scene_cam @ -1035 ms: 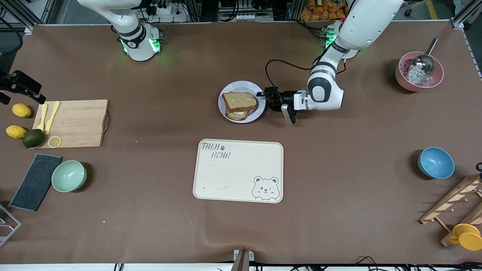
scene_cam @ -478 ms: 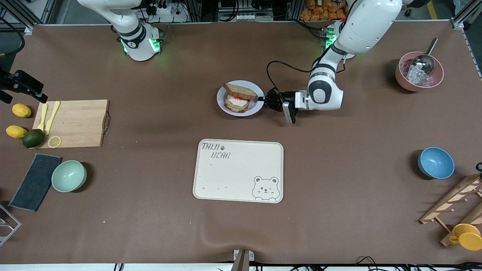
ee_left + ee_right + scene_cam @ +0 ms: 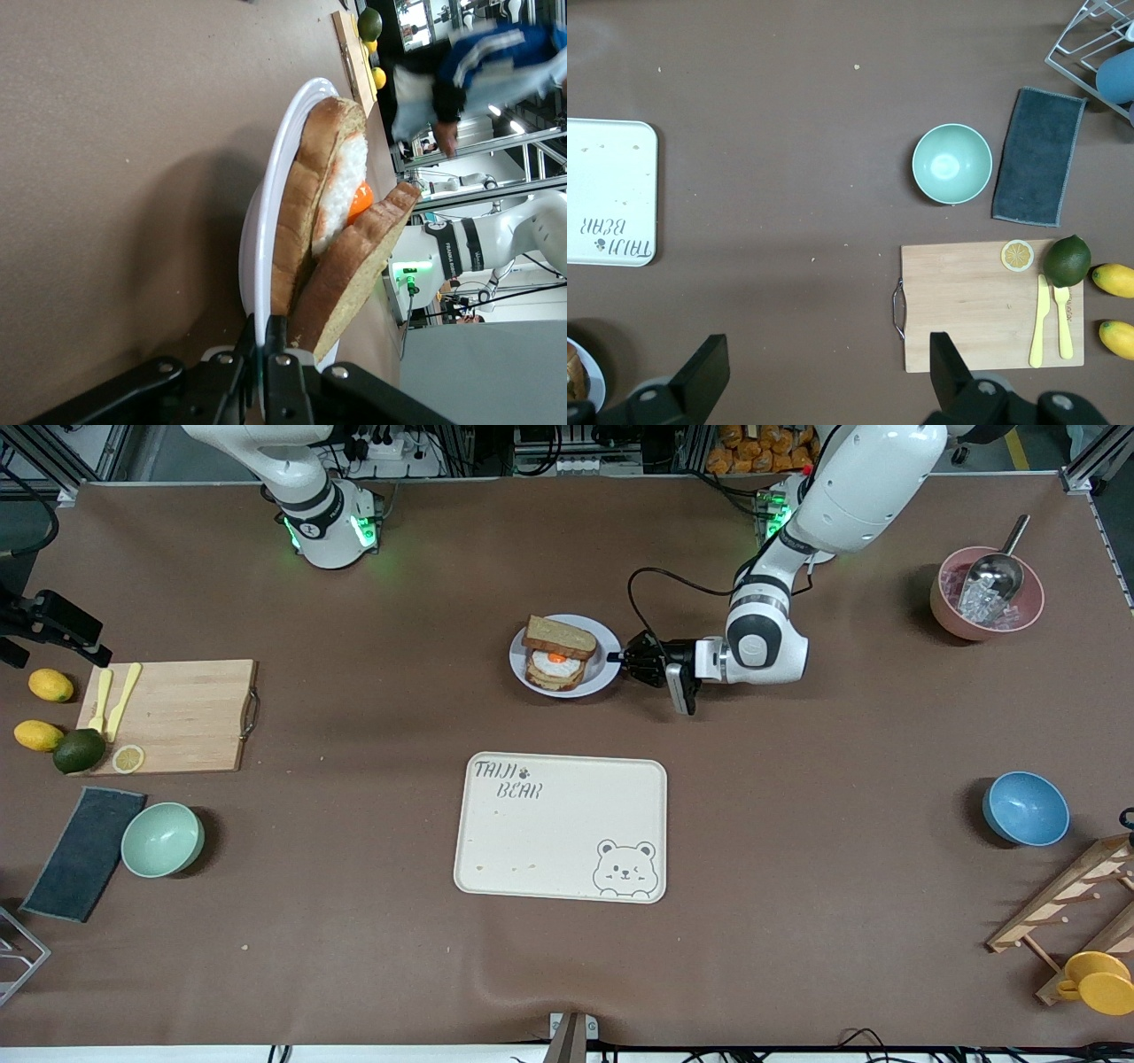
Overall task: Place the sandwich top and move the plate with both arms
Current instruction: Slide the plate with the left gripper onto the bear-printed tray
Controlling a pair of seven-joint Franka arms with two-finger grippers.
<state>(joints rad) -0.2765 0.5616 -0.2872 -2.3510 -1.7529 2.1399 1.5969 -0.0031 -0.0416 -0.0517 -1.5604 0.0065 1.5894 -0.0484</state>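
Note:
The pale plate (image 3: 606, 674) is tilted, its rim pinched by my left gripper (image 3: 618, 658), which is shut on the edge toward the left arm's end. In the left wrist view the gripper (image 3: 264, 338) clamps the thin white rim of the plate (image 3: 275, 212). The sandwich top (image 3: 558, 636), a plain brown slice, has slid askew and leans off the stack (image 3: 354, 270). Beneath it the egg-bearing slice (image 3: 306, 190) shows white and orange yolk. My right gripper (image 3: 824, 376) hangs open high over the bare mat beside the cutting board, holding nothing.
The cream bear-print tray (image 3: 560, 828) lies nearer the camera than the plate. A wooden cutting board (image 3: 177, 716) with lemons, plus a mint bowl (image 3: 162, 839), sit at the right arm's end. A blue bowl (image 3: 1025, 808) and pink bowl (image 3: 986, 593) sit at the left arm's end.
My left gripper closed on the plate's rim. The plate tipped and shifted slightly away from the camera. The top slice slid off-centre, exposing the egg. The right arm has not moved.

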